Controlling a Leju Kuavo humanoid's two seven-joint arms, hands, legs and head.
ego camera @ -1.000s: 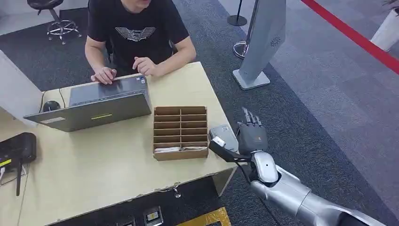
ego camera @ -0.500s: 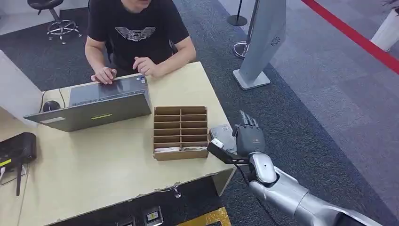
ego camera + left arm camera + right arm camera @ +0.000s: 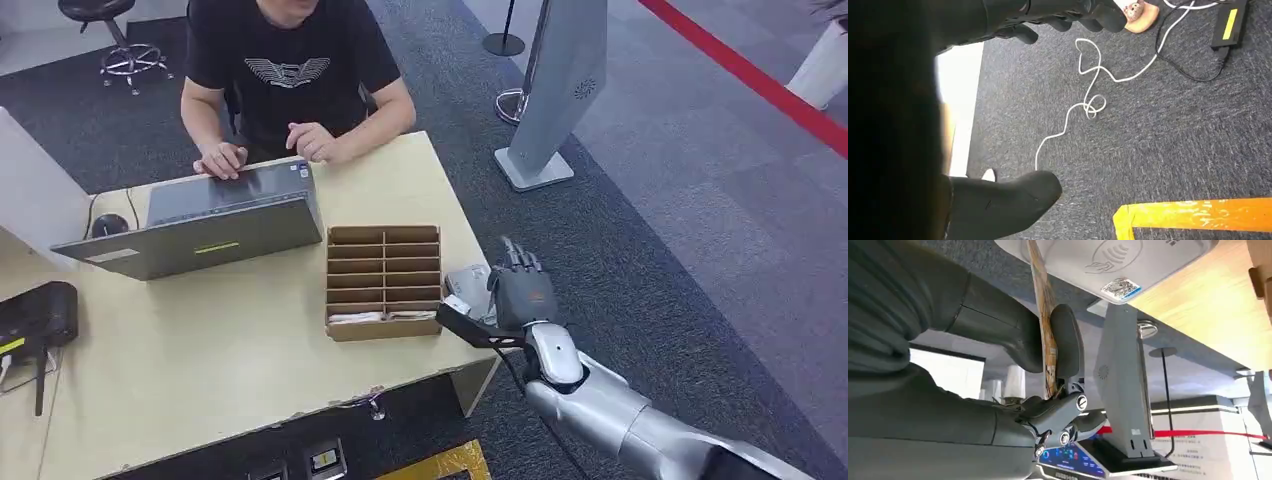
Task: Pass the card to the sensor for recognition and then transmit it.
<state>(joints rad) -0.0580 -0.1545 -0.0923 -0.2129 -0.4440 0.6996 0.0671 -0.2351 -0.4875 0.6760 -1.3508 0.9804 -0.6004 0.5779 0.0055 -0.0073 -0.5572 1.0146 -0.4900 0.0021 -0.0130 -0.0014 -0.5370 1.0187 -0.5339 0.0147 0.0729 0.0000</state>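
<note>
Head view: right hand (image 3: 524,293) hangs at the desk's (image 3: 230,350) near right corner, just over the grey sensor (image 3: 468,286), w/ a card corner (image 3: 457,304) showing at the thumb side; placement fits presenting card to reader. Slotted cardboard tray (image 3: 384,281) sits just left of sensor; person (image 3: 292,75) at far side works a laptop (image 3: 200,220), likely the one to receive the card after the read. Left wrist view: left hand (image 3: 1013,20) hangs over carpet (image 3: 1158,135) w/ a white cable (image 3: 1088,95); fingers apart, nothing held. Right wrist view: card (image 3: 1045,315) is clamped edge-on btwn thumb (image 3: 1067,345) and fingers (image 3: 993,325), its end reaching the sensor face (image 3: 1108,262), touching or just short, can't tell. Judgement: read step in hand; handover not yet done.
</note>
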